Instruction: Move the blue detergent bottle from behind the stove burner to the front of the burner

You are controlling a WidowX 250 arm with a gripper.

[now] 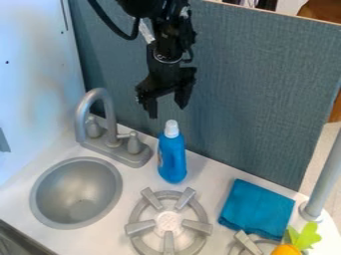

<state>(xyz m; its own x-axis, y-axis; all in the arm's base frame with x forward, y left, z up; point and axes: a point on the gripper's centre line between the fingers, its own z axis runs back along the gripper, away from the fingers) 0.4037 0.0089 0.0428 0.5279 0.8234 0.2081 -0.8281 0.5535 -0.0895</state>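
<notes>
Camera view has the black gripper (pixel 167 105) hanging just above a blue bottle (pixel 172 160) with a white cap (pixel 172 129), not touching it. Its two fingers (pixel 182 98) point down and stand wide apart, with nothing between them. The bottle stands upright on the white counter (pixel 208 174), near the foot of a blue-grey panel (pixel 266 84). Left of it in the view are a grey faucet (pixel 81 122) and a round grey sink (pixel 77 191). In front of the bottle sits a grey stove burner (pixel 140 227); to the right lies a folded blue cloth (pixel 256 206), with part of a second burner (pixel 248 242) near its lower edge. At the bottom right is an orange thing with a green leafy top (pixel 286 250), perhaps a toy carrot, near the base of a grey pole (pixel 326 182).
</notes>
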